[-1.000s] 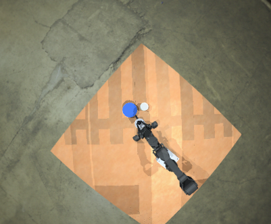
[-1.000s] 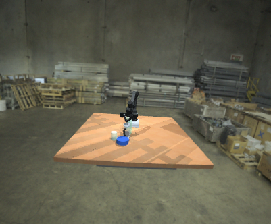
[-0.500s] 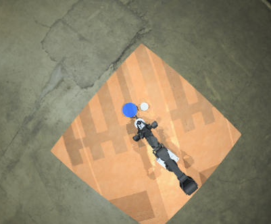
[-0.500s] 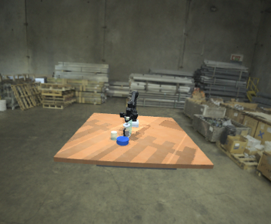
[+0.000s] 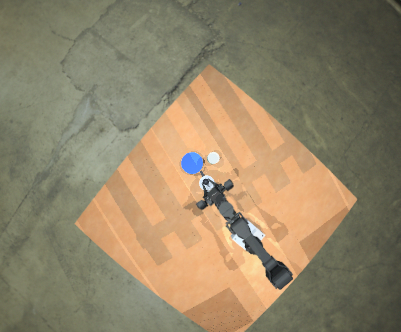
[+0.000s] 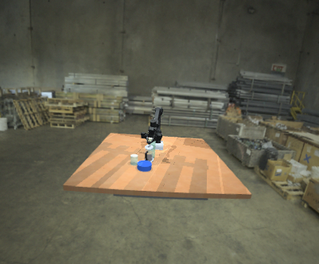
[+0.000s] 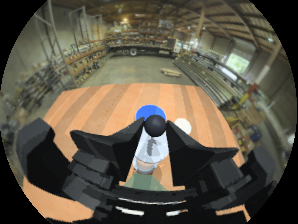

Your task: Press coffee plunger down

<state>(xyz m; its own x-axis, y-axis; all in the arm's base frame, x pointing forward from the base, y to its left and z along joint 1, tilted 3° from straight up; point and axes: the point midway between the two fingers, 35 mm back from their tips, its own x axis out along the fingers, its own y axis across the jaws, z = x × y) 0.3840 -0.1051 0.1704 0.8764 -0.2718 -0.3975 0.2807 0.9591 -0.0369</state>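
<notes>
The coffee plunger's black knob (image 7: 154, 124) sits between the two dark fingers, which are closed on it from either side, one finger to each flank and the knob at the level of their tips. Directly below the knob, the pale plunger stem and the lid of the coffee press (image 7: 149, 156) run down through the gap between the fingers, and the press stands upright on the bench (image 7: 87, 106) right under them. In the top view the press (image 5: 205, 181) shows only as a white rim around the tip of the arm (image 5: 239, 227). Just beyond the fingertips, away from the arm, lies a flat blue disc (image 5: 192, 162), close to the press but apart from it. A small white cylinder (image 5: 213, 158) stands beside the disc, also past the fingertips and a little to one side. The bench (image 5: 289, 190) is an orange wooden slab with darker brown stripes, standing on a cracked concrete floor (image 5: 79, 75).
</notes>
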